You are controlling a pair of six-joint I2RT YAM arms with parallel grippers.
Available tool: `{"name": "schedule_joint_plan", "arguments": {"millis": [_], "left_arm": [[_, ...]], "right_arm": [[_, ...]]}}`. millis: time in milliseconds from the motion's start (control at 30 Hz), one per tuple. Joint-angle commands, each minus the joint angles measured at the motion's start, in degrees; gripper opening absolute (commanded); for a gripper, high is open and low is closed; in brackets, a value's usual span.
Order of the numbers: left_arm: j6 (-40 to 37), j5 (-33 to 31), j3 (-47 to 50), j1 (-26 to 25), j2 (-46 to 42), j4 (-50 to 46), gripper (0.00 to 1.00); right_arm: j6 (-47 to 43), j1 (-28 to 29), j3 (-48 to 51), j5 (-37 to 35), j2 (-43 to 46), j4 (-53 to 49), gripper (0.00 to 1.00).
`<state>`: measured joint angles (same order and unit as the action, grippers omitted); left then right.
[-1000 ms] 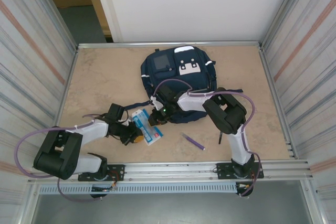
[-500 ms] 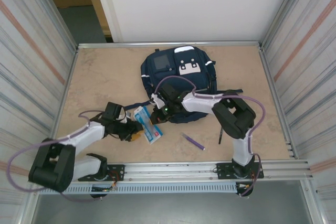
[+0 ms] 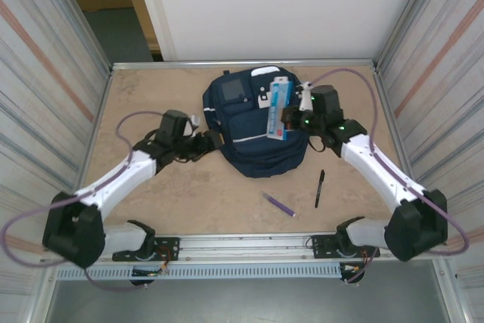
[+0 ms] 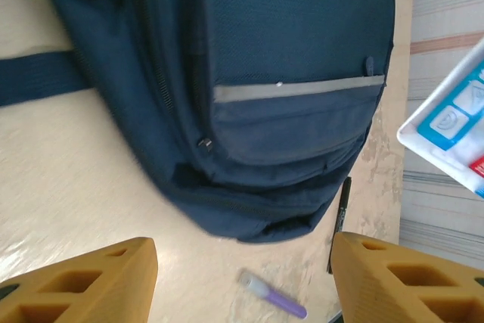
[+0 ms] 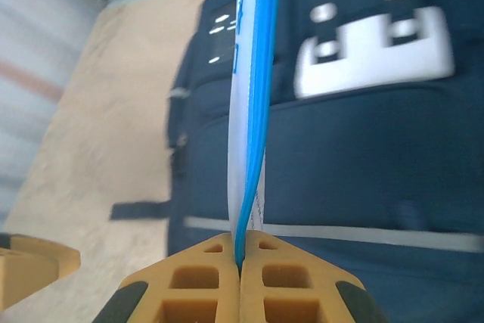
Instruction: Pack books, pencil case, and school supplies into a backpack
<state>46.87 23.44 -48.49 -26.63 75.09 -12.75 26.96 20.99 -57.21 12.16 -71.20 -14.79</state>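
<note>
up off the table (image 3: 151,104) now rather than flat on it at 7 o'clock of the backpack (image 3: 253,141) as a second ago: light-blue-and-white packet (image 3: 278,108), in the air over the backpack's upper right, long side running roughly 12 to 6. pinched at its right edge by the clenched jaws of the right gripper (image 3: 291,117), itself swung from the backpack's near edge out to its 3 o'clock side. seen edge-on in the right wrist view as a thin blue-white blade (image 5: 246,111) rising from the shut right gripper (image 5: 240,259), navy backpack (image 5: 363,164) and its white patch behind.

shifted too: left gripper (image 3: 204,141), from beside the packet's old spot to just beside the backpack at 9 o'clock, jaws released and spread, nothing between them; contact with the fabric impossible to tell. in the left wrist view, left gripper (image 4: 246,277) facing the backpack (image 4: 287,51), packet corner (image 4: 454,122) at 3 o'clock.

unmoved on the table: backpack, purple pen (image 3: 279,204) (image 4: 274,298) at its 6 o'clock, black pen (image 3: 320,188) (image 4: 340,213) at 5 o'clock.
</note>
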Motion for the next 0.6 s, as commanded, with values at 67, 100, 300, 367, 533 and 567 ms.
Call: {"name": "schedule_joint_plan", "arguments": {"millis": [67,100,300,367,533,567], "left_arm": [[1.1,-1.8,-9.2,-2.1,12.5,2.8,0.63],[1.1,-2.1,-10.2,-2.3,14.9,3.2,0.62],[-2.7,-2.1,-19.7,-1.8,28.2,1.6,0.59],[-1.9,1.1,-22.9,-2.0,32.4,0.5,0.58],[-1.2,3.6,-25.0,-2.8,34.5,2.1,0.26],[-1.2,3.2,-24.9,-2.7,33.3,2.0,0.19]], "right_arm": [[2.6,-5.3,5.5,-5.7,7.2,-1.6,0.0],[2.9,-6.0,6.6,-5.9,8.4,-1.7,0.0],[2.0,-7.7,9.9,-6.4,12.4,-3.2,0.0],[2.1,-8.4,9.8,-5.5,12.8,-4.0,0.0],[2.1,-8.7,10.6,-3.9,13.0,-3.9,0.0],[2.5,-8.7,10.7,-2.9,12.4,-4.3,0.0]]}}
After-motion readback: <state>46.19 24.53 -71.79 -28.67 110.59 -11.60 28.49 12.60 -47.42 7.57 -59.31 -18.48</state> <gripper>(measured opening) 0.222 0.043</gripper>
